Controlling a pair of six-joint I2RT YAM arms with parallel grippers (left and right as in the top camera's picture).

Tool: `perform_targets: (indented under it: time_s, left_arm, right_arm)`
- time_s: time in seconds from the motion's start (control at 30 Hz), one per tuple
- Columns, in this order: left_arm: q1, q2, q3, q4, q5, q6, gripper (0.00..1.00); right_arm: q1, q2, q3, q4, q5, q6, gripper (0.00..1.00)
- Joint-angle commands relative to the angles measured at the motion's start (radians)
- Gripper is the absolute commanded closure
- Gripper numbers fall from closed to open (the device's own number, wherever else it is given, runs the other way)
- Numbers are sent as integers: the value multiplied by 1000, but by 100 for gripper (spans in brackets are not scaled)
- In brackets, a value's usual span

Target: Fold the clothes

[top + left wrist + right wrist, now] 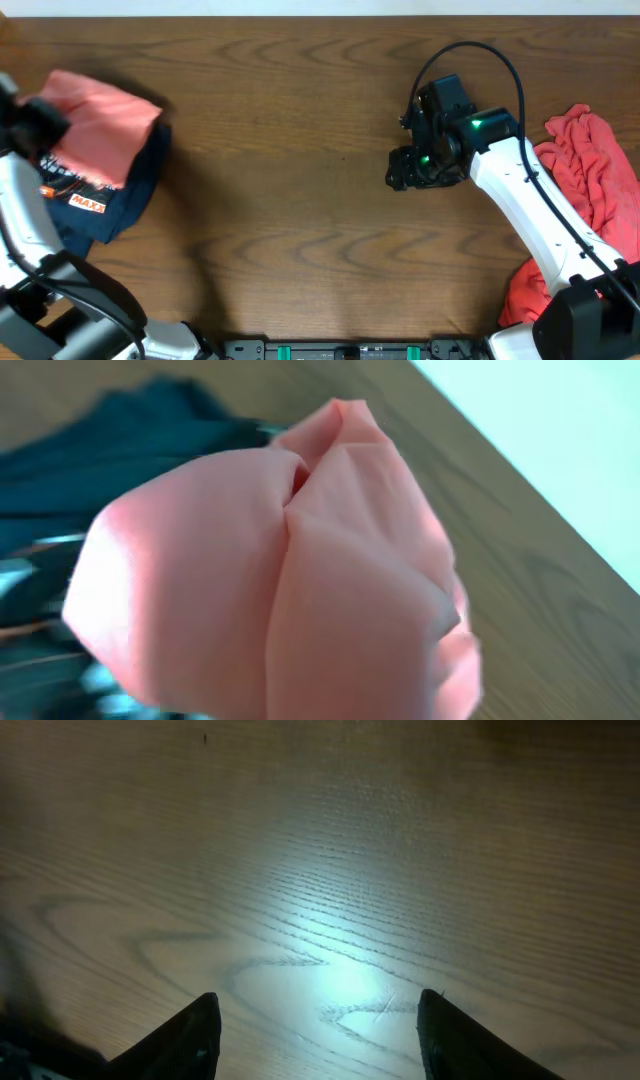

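Observation:
A folded salmon-pink garment hangs at the far left over a folded navy shirt with an orange and white print. My left gripper holds the pink garment; in the left wrist view the pink cloth fills the frame and hides the fingers, with the navy shirt behind it. My right gripper is open and empty above bare wood right of centre; its two dark fingertips are spread apart. A crumpled red pile of clothes lies at the right edge.
The brown wooden table runs the full width. The right arm crosses in front of the red pile. A pale wall shows beyond the table's far edge in the left wrist view.

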Motion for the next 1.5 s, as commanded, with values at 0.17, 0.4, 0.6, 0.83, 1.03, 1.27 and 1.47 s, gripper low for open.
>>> perform_targets:
  time_s: [0.17, 0.4, 0.6, 0.83, 1.03, 1.27, 1.47]
  left_arm:
    - [105, 72, 9, 5, -16, -6, 37]
    - [112, 44, 10, 4, -111, -34, 2]
    - [93, -67, 10, 6, -165, -75, 2]
    - [-158, -171, 10, -2, -116, 0, 2]
    - [-483, -132, 9, -166, -117, 71, 2]
    - [-699, -77, 9, -600, -126, 102, 2]
    - [-718, -111, -3, -834, -135, 89, 2]
  right_arm:
    - [-16, -1, 11, -23, 5, 7, 38]
    - [-51, 0, 11, -21, 5, 8, 33]
    - [-142, 0, 11, 24, 0, 11, 26]
    - [-256, 1, 10, 114, 0, -18, 1]
    - [-305, 1, 11, 159, 2, -45, 1]
    - [-352, 1, 10, -32, 2, -52, 1]
    - [-357, -21, 7, -185, 2, -52, 1]
